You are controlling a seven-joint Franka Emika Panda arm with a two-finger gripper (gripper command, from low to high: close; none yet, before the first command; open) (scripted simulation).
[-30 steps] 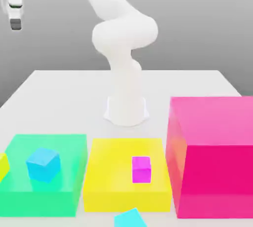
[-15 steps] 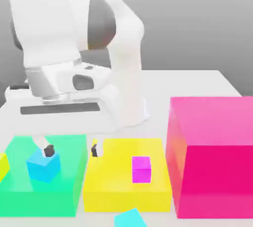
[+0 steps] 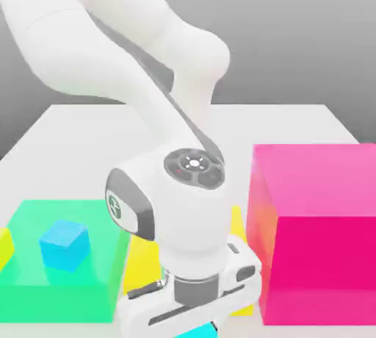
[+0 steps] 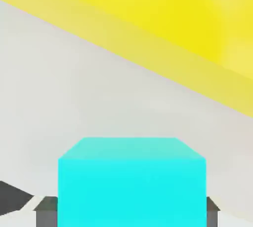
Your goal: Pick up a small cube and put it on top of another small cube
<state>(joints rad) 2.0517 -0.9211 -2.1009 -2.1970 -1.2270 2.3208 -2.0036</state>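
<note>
1. Turquoise is the colour between my fingers: the small plain turquoise-cyan cube (image 4: 131,176) rests on the white table (image 3: 73,131), just in front of the large flat yellow block (image 4: 163,14), at the near edge of the exterior view.
2. Change of position: a second ago my arm was raised high at the exterior view's left. Half a second ago my hand hung low over the gap between the flat green block (image 3: 44,285) and the yellow block. Now it is down at the table's front, directly above the turquoise-cyan cube.
3. Change of claw state: my claw (image 4: 131,216) was spread wide. In the hand view one dark finger pad (image 4: 47,211) now lies flush against each side face, so I judge that I am pinching the turquoise-cyan cube.
4. Meaning for the task: the pick appears secured but not lifted. Lift and carry to the small magenta cube remain.
5. Orientation: a cube has no long axis. Its top face lies level and squarely faces my hand camera, and its edges run askew to the yellow block's front edge.
6. Caution: the sky-blue cube (image 3: 64,245) on the green block is not the target.
</note>
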